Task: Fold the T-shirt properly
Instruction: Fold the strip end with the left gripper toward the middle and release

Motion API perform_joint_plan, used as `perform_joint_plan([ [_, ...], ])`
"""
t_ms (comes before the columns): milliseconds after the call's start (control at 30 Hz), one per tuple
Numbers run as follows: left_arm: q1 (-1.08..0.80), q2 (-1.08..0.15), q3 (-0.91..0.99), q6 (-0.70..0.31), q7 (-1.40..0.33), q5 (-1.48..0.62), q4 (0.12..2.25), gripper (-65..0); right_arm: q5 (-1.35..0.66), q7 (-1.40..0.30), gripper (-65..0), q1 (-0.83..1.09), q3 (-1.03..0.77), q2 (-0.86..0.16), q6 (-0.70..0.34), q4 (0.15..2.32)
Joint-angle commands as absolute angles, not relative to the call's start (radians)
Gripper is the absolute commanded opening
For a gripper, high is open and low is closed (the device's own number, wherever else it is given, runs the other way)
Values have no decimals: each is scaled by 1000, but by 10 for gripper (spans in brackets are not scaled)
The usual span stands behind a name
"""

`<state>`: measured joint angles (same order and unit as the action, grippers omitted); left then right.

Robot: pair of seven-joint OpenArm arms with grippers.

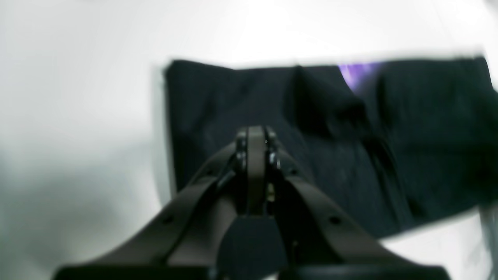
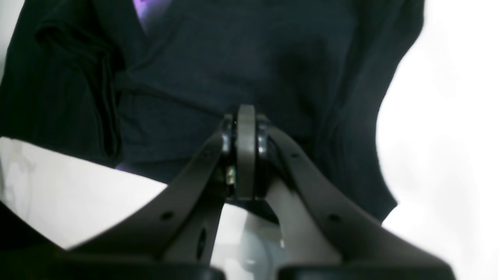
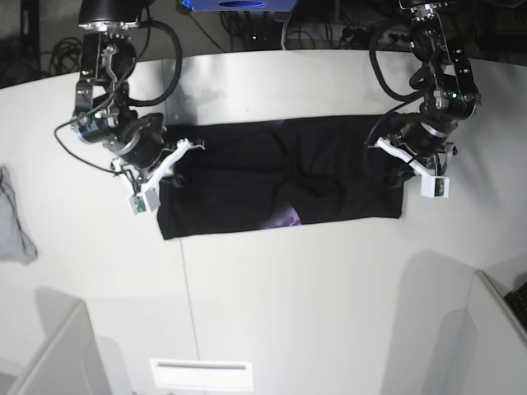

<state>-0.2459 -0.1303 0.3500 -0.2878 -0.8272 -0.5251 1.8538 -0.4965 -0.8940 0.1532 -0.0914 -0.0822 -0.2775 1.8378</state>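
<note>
We see the T-shirt (image 3: 280, 189) lying as a long band in the middle of the bench (image 3: 272, 288). The left claw (image 1: 255, 134) and the right claw (image 2: 246, 116) are both pressed together, one over each end of the T-shirt, holding nothing. We should spread them, pinch matching corners, and lift evenly.

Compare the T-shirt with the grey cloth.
The T-shirt is black and large; the grey cloth is pale and small. The T-shirt lies mid-table as a long band between both arms; the cloth sits crumpled at the table's edge, away from them. Both rest on the white table.
</note>
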Motion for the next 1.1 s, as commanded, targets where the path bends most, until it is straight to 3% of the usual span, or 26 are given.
perform_joint_plan([
  [0,-223,-137,341,-300,-811,-541,1847,-650,-512,-874,-650,137,-90,-87,-283,1851],
  [500,67,-30,134,-295,-812,-541,1501,-650,-512,-875,-650,131,-93,-87,-283,1851],
  [633,128,-2,51,-211,-811,-545,1428,-650,-512,-875,-650,131,-94,-87,-283,1851],
  [867,36,-13,53,-196,-811,-547,1696,-650,-512,-881,-650,125,-203,-67,-283,1851],
  [1033,-137,-116,266,-200,-805,-549,1867,-650,-512,-981,-645,85,-295,-61,-283,1851],
  [1067,-162,-136,318,-203,-803,-549,1865,-650,-512,-1020,-548,67,-314,-59,-283,1844],
])
